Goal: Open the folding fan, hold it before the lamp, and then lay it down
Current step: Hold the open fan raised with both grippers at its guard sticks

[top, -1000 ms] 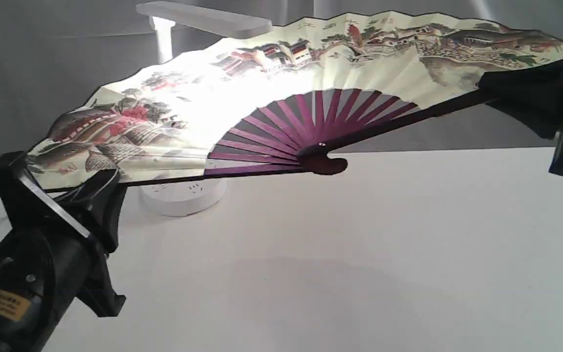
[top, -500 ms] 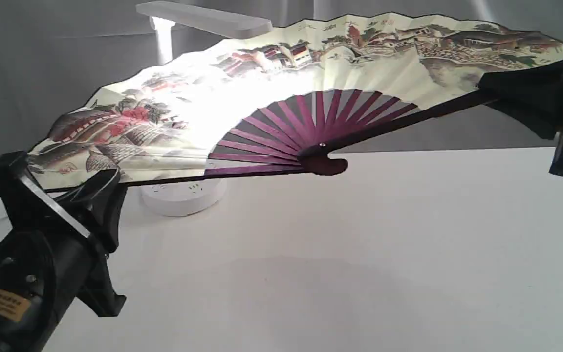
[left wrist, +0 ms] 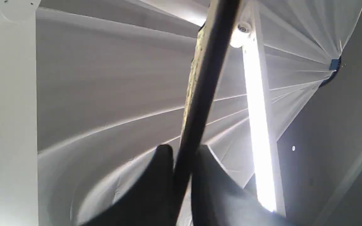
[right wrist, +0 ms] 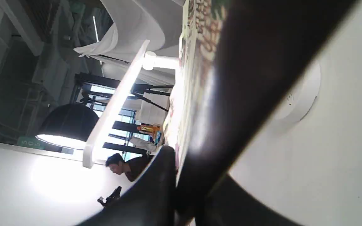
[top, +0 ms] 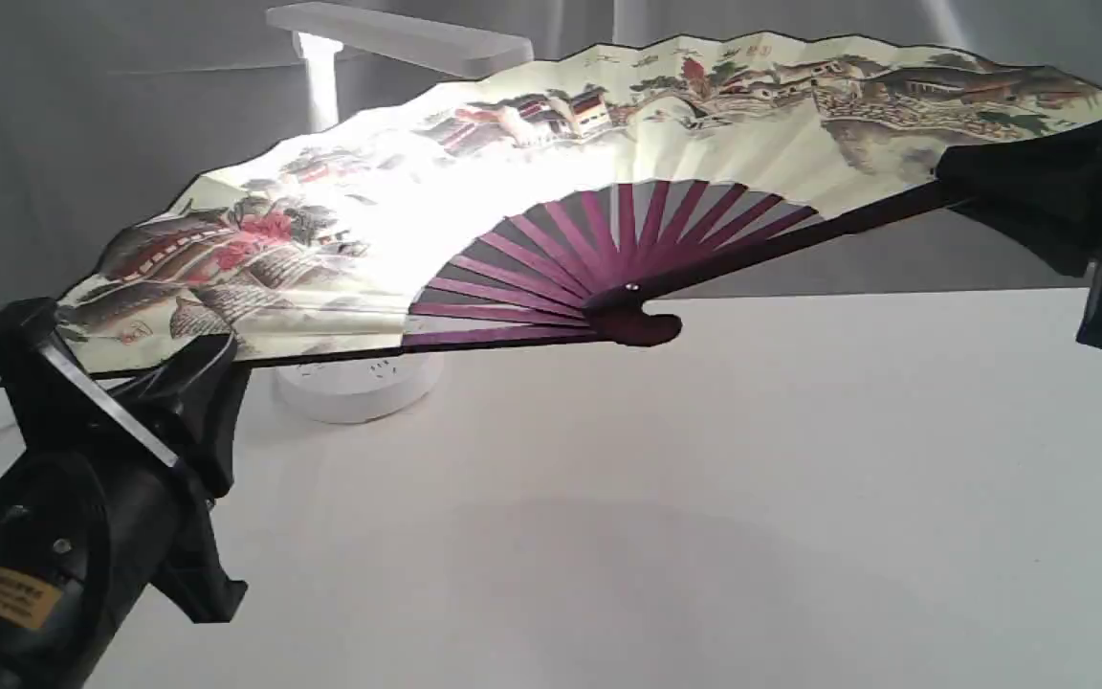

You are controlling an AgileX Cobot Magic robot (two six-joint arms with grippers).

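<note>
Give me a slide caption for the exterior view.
Left gripper and right gripper hold the opened folding fan spread before the lit lamp.

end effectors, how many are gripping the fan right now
2. The left end effector clamps one guard of the folding fan; the right end effector clamps the opposite guard.

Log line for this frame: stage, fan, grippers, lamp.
stage: holding before lamp | folding fan: spread open | left gripper: shut on one guard | right gripper: shut on other guard | lamp: lit
</note>
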